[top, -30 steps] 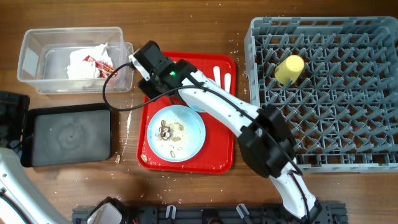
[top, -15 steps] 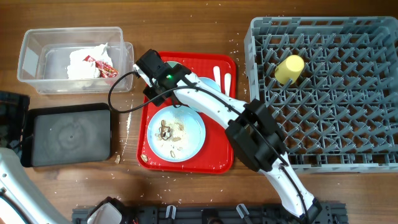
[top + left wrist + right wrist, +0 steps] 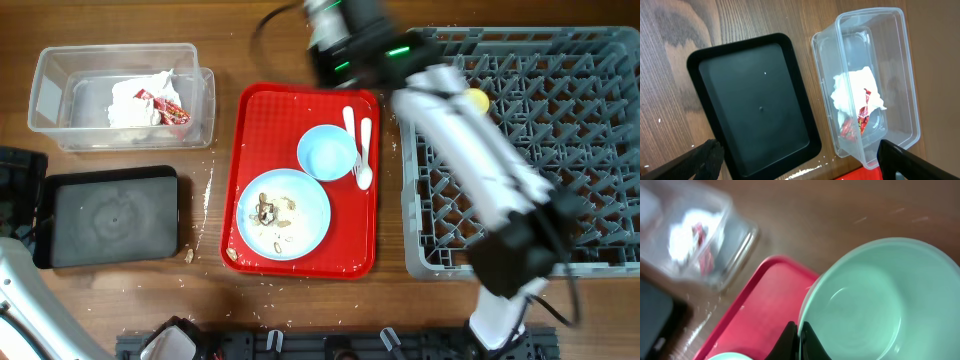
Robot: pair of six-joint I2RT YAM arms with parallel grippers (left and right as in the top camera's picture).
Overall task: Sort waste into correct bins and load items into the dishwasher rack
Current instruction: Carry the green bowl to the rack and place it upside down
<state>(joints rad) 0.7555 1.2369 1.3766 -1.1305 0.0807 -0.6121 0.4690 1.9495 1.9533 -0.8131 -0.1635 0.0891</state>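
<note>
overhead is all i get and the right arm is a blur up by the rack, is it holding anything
Observer: Yes. The right wrist view shows the right gripper pinching the rim of the pale green bowl.
Operator: anything inside the bowl
Observer: No, the inside looks bare in that view.
Operator: and the left gripper, cant find it from up here
Observer: The left wrist view shows the left gripper open, fingers wide apart and holding nothing, with the camera looking down on the black tray and the clear tub.
</note>
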